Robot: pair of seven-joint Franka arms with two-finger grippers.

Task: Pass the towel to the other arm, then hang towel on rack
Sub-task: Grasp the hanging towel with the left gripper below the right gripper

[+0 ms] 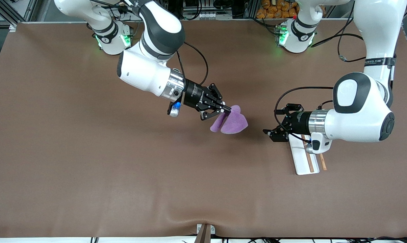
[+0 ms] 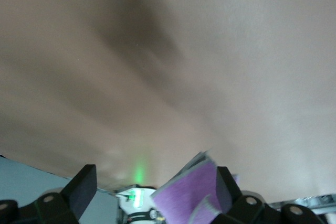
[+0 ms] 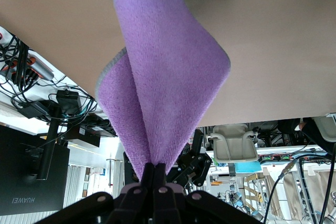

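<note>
Brown matting covers the table (image 1: 88, 168) nearest my camera, bare along that edge. Farther in, toward the left arm's end, lies a white rack (image 1: 303, 158) with thin copper-coloured rods, partly under the left arm's wrist. The left gripper (image 1: 270, 132) hangs just over the rack's farther end, its fingers (image 2: 81, 187) spread wide with nothing between them, pointing toward the middle of the table.

Farther still, over mid-table, I have the towel (image 1: 232, 122) in the right gripper (image 1: 226, 111). Its fingers are pinched tight on the purple cloth away from its corners, and it hangs from them as two flaps, clear of the mat as far as I can judge from the shadow below it. From the left wrist camera, the purple edge already shows beside one finger pad, though the front camera has the two grippers apart.

I read this as the handover step, with the pass not yet made. Next I need the left gripper brought onto a free fold of the towel, away from the right fingers, and closed firmly before the right one lets go.
</note>
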